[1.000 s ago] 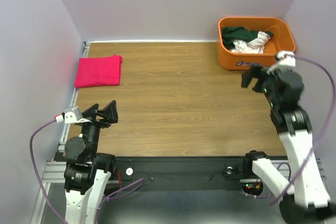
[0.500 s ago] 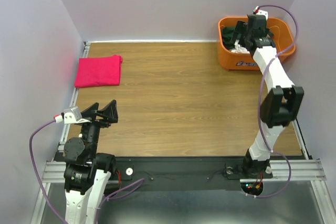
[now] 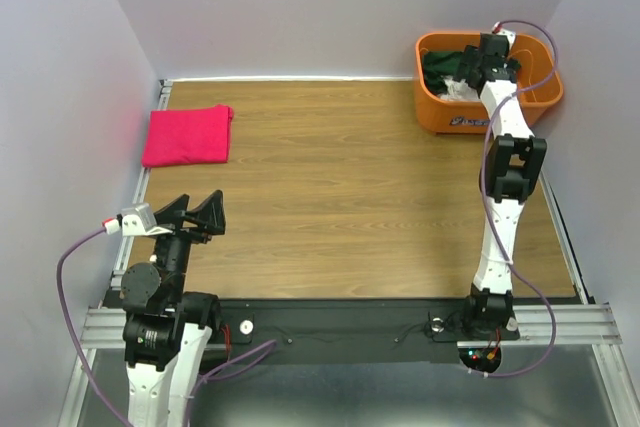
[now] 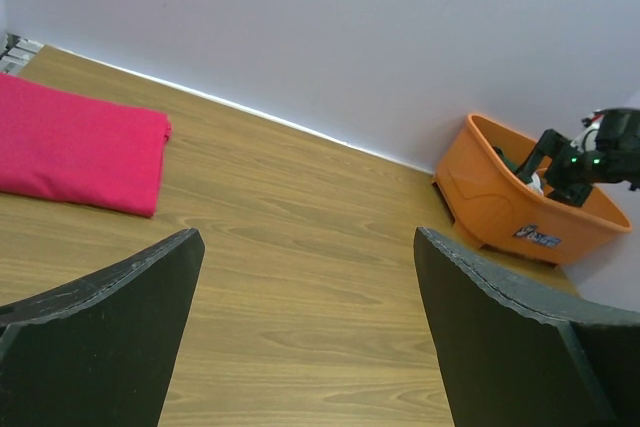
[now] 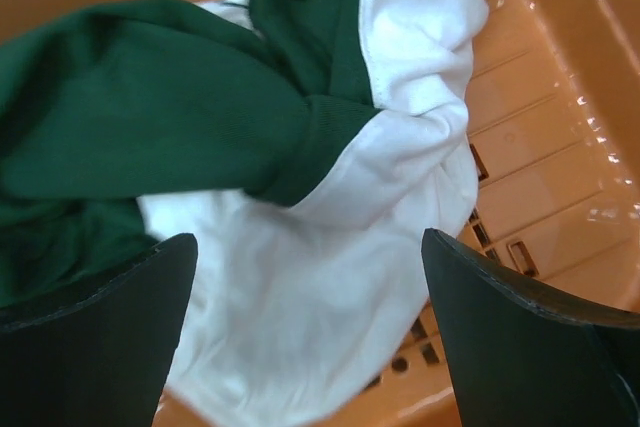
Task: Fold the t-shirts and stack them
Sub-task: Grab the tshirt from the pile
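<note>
The pink-red t-shirt (image 3: 187, 135) lies folded flat at the table's far left; it also shows in the left wrist view (image 4: 75, 145). The white t-shirt with dark green sleeves (image 5: 330, 237) lies crumpled inside the orange basket (image 3: 540, 87). My right gripper (image 3: 472, 69) reaches into the basket, open, its fingers (image 5: 520, 337) spread just above the white cloth and holding nothing. My left gripper (image 3: 190, 213) is open and empty above the table's near left; its fingers (image 4: 110, 317) frame bare wood.
The orange plastic basket (image 4: 500, 209) stands at the table's far right corner, against the back wall. Lavender walls close in the table on the left, back and right. The right arm (image 3: 505, 187) stretches along the right side.
My right arm has stretched from the table's right side out to the basket and lowered the gripper into it. The left arm and the pink-red shirt have not moved.
</note>
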